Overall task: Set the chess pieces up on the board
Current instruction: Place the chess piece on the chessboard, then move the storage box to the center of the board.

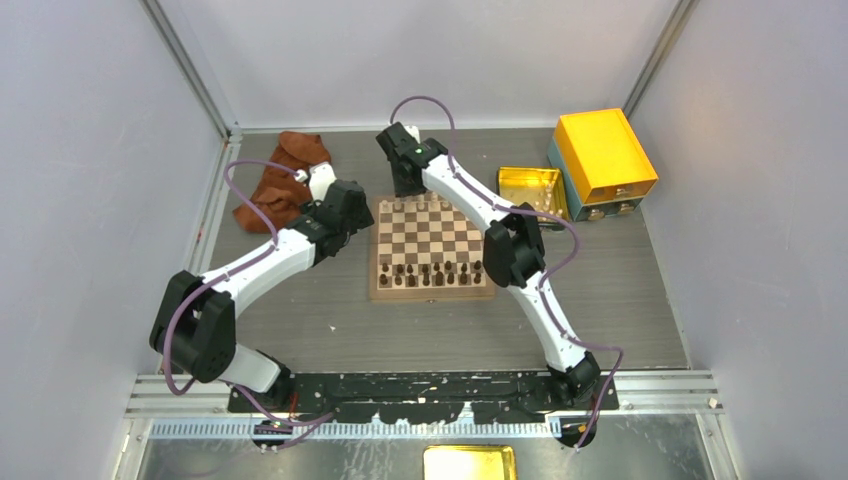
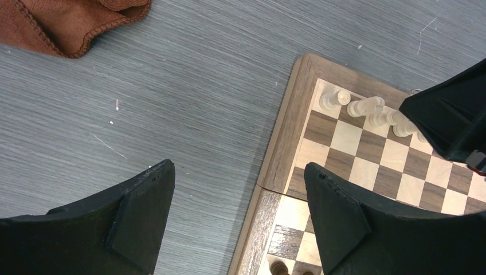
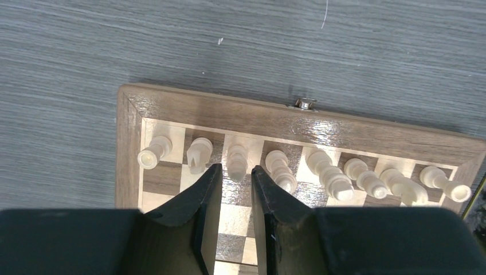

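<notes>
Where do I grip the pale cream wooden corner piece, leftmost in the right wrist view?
Take the pale cream wooden corner piece by its upper body, straight from above, since it stands upright. Put the jaws on its border side and its empty-square side: the neighbouring cream piece crowds it along the row.

On my feed the tabletop is grey with a fine wood grain, lightly scratched and speckled. Plain pale lavender-grey walls close it on three sides, with aluminium posts at the far corners. The light is even and soft.
</notes>
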You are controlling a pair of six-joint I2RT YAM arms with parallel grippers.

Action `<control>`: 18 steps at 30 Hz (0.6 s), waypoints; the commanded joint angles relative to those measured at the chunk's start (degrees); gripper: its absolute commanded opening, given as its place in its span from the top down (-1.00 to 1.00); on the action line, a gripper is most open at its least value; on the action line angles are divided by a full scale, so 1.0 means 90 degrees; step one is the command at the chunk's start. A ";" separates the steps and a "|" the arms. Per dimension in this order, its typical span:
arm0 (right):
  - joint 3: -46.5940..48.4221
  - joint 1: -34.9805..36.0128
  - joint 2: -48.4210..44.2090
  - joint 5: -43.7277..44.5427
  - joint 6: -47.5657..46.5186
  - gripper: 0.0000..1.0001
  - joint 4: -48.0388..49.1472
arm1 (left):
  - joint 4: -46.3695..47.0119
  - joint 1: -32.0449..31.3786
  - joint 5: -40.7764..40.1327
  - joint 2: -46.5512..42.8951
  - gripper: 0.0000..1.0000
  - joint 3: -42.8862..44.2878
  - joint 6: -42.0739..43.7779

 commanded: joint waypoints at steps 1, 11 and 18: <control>-0.0074 0.0071 -0.0853 0.0211 -0.0149 0.37 0.0278 | 0.0246 0.0028 -0.0180 -0.0060 -0.68 0.0147 -0.0030; -0.1631 0.0032 -0.2613 0.0937 -0.0340 0.32 0.1163 | 0.0184 0.0032 -0.0089 -0.0143 -0.84 0.0297 0.0078; -0.3169 -0.0628 -0.4061 0.1193 -0.0168 0.02 0.1688 | 0.0289 -0.0100 0.0312 0.0004 -0.99 0.0637 0.0265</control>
